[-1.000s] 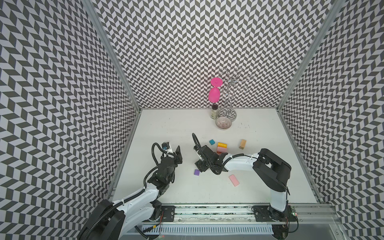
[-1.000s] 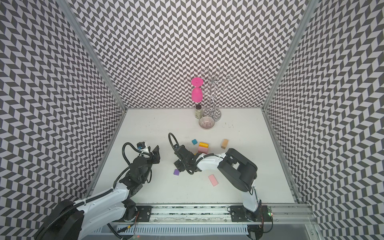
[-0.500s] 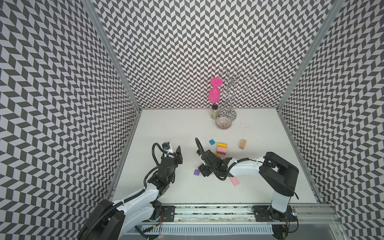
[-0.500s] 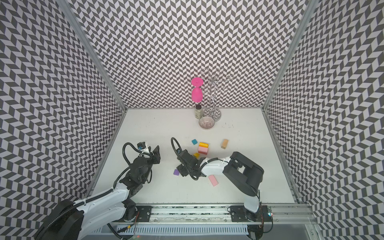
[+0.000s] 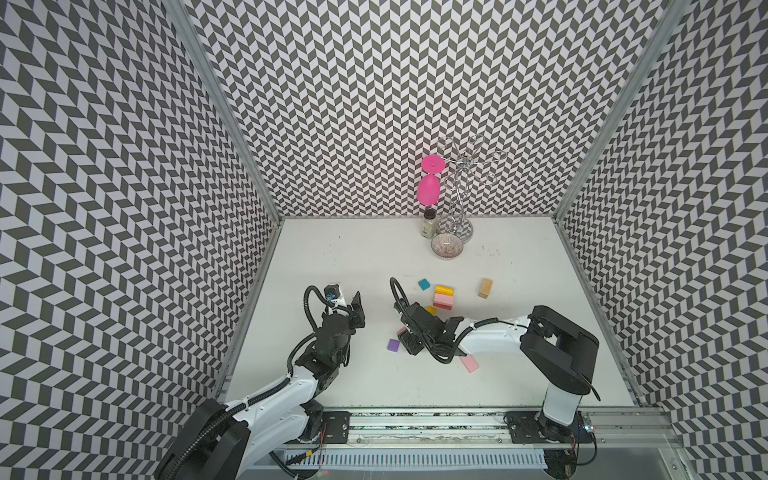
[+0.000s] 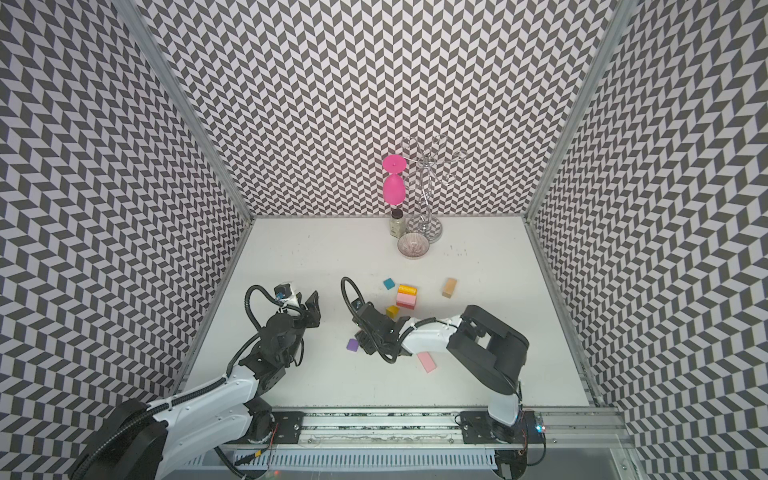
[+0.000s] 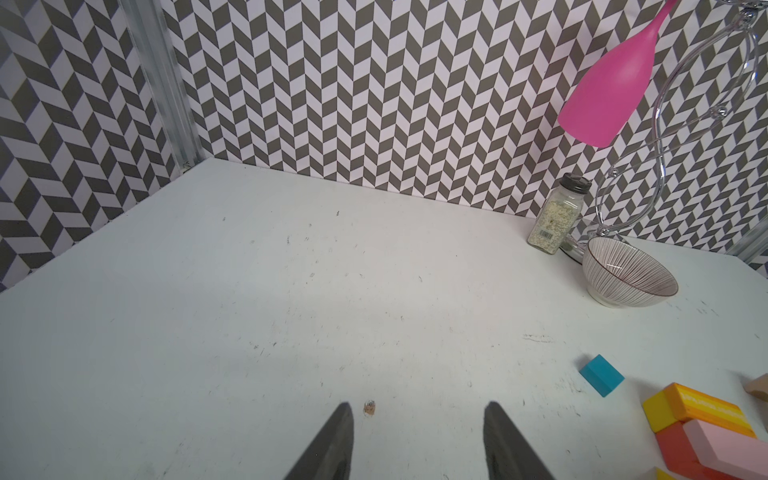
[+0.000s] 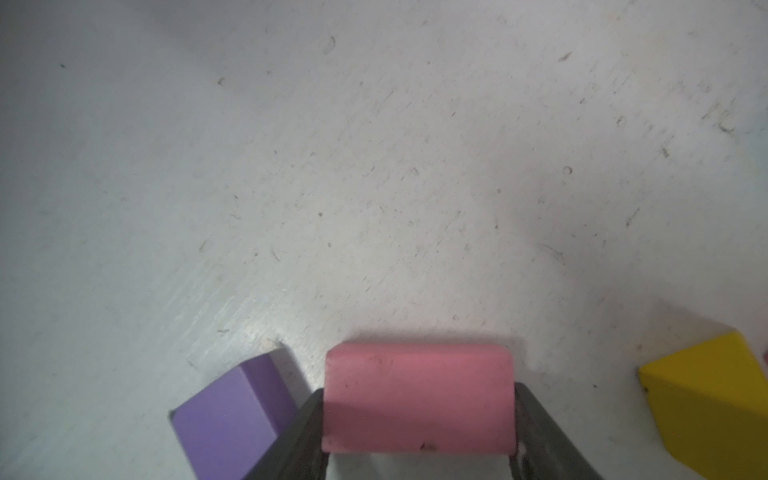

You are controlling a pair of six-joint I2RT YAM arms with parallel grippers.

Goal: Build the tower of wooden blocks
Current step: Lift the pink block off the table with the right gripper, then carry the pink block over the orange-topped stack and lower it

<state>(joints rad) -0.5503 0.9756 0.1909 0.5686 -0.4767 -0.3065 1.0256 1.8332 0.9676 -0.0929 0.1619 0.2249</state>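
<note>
Pinches pink slab (image 8: 417, 399) by its short ends with right gripper (image 8: 419, 392), beside purple block (image 8: 232, 415), likely for lifting onto stack (image 5: 443, 300). Holds left gripper (image 7: 419, 407) spread, empty, well apart, leaving room.

No text can be read anywhere, tbh; a label is seen on the small clear glass spice jar (image 7: 555, 226), but it's too blurred.

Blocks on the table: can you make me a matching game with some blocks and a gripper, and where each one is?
1 purple block
2 teal block
3 plain wood block
4 right gripper

A fingers on both sides of a pink block
B beside the orange block
C alone, farthest right of the blocks
D just left of the right gripper

Pairs: 1-D, 2-B, 3-C, 4-A
</note>
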